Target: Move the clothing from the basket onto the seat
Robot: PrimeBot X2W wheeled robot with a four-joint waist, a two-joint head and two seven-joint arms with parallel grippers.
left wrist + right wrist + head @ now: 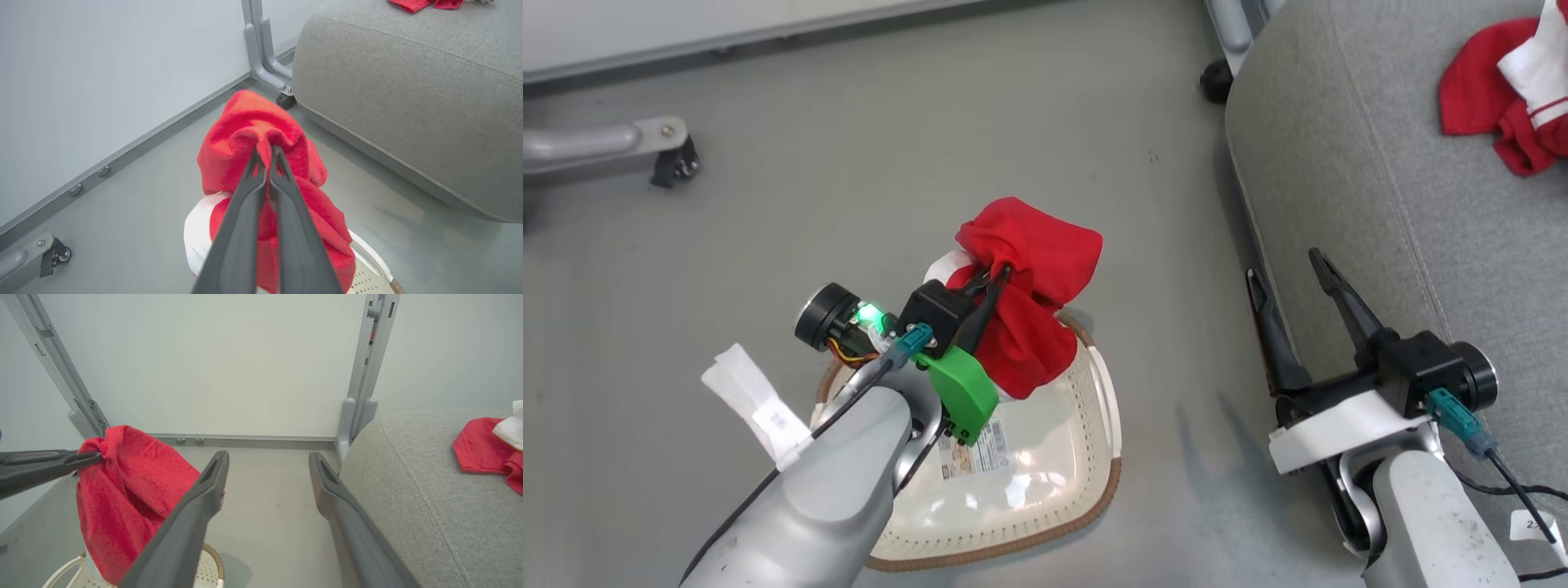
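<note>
Left pincer [265, 152]: clamped tight on bunched fold of red garment [1029, 245]. Hangs limp over basket [1098, 465] (thin, light, floppy, guessing). Right pincer [268, 457]: spread wide, empty.

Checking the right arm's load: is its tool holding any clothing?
No, the right tool stands open with nothing in it, beside the seat.

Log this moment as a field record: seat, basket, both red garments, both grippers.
seat: grey cushion, at the robot's right
basket: on the floor beside the seat
laid garment: red and white, crumpled on the seat
held garment: red, bunched, hanging above the basket
left gripper: shut on the held garment's top fold
right gripper: open, holding nothing, by the seat's edge
</note>
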